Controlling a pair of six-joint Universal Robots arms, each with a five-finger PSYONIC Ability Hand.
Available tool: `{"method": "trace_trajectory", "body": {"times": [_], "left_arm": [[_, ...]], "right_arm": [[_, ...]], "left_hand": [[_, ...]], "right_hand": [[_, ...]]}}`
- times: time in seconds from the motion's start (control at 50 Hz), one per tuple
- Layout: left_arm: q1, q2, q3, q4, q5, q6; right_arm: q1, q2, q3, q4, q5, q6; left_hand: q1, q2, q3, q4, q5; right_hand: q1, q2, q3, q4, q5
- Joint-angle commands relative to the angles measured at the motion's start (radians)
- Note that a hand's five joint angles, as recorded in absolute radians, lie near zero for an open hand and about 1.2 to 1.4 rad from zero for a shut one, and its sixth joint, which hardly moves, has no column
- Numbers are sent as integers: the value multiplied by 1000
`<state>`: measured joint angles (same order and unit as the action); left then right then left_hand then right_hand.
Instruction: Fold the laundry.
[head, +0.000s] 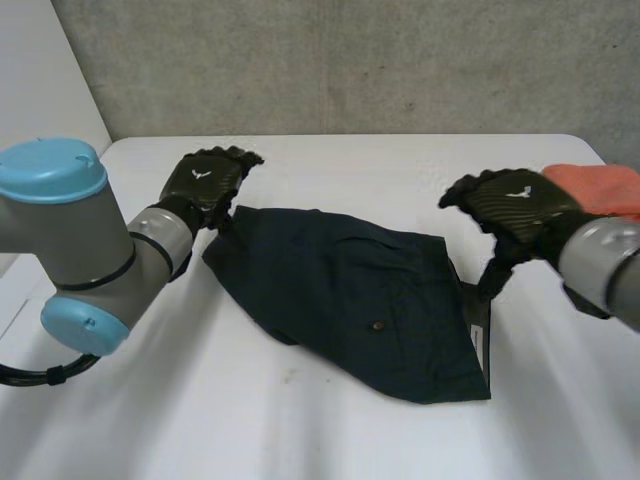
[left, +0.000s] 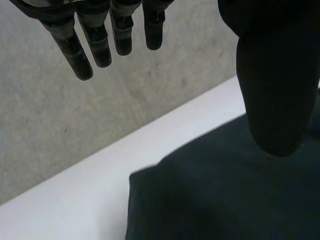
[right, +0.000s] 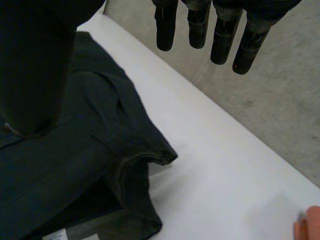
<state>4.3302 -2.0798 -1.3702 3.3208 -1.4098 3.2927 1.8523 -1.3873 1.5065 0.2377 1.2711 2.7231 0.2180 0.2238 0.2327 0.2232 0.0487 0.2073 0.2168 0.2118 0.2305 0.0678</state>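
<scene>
My left hand (head: 205, 180) and right hand (head: 515, 205), fingers straight and empty, hover at either end of the navy shorts (head: 350, 300). Between folds, I judge; next, both ends need pinching.

A dark navy garment (head: 350, 290) lies flat at the middle of the table (head: 300, 430). It shows a pocket seam, a small button (head: 377, 325) and a pale label (head: 477, 340) at its right end. An orange cloth (head: 600, 187) lies at the table's far right.

Garment (head: 350, 300) lying in middle of table (head: 300, 440), left hand (head: 205, 185) hovering over its left corner, right hand (head: 510, 205) over its right edge, cloth (head: 600, 185) lying behind right hand
</scene>
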Motion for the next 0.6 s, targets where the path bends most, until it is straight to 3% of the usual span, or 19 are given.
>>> {"method": "trace_trajectory", "body": {"times": [0.02, 0.18, 0.34, 0.46, 0.54, 0.56, 0.6], "left_arm": [[60, -112, 82, -29, 87, 113], [72, -261, 223, -95, 134, 197], [74, -381, 341, -141, 143, 200], [72, -398, 356, -139, 140, 197], [65, -379, 349, -139, 127, 197], [60, -370, 345, -139, 124, 196], [55, -335, 332, -138, 118, 193]], "right_arm": [[140, 209, -188, 11, 145, 68], [154, 439, -428, 49, 148, 274], [159, 608, -555, 80, 163, 273], [159, 674, -578, 74, 186, 228], [159, 705, -607, 69, 202, 187], [159, 705, -621, 65, 209, 185], [159, 696, -638, 58, 214, 185]], "left_hand": [[72, 66, 57, 67, 67], [133, 128, 119, 128, 128], [356, 350, 342, 351, 351], [840, 835, 826, 835, 835], [1140, 1134, 1125, 1135, 1135], [1178, 1172, 1163, 1173, 1173], [1178, 1172, 1164, 1173, 1173]], "right_hand": [[-33, -42, -37, -56, -68], [-33, -42, -37, -56, -68], [106, 97, 102, 83, 71], [277, 267, 272, 254, 242], [748, 739, 743, 725, 713], [1110, 1101, 1106, 1087, 1075], [1189, 1179, 1184, 1166, 1154]]}}
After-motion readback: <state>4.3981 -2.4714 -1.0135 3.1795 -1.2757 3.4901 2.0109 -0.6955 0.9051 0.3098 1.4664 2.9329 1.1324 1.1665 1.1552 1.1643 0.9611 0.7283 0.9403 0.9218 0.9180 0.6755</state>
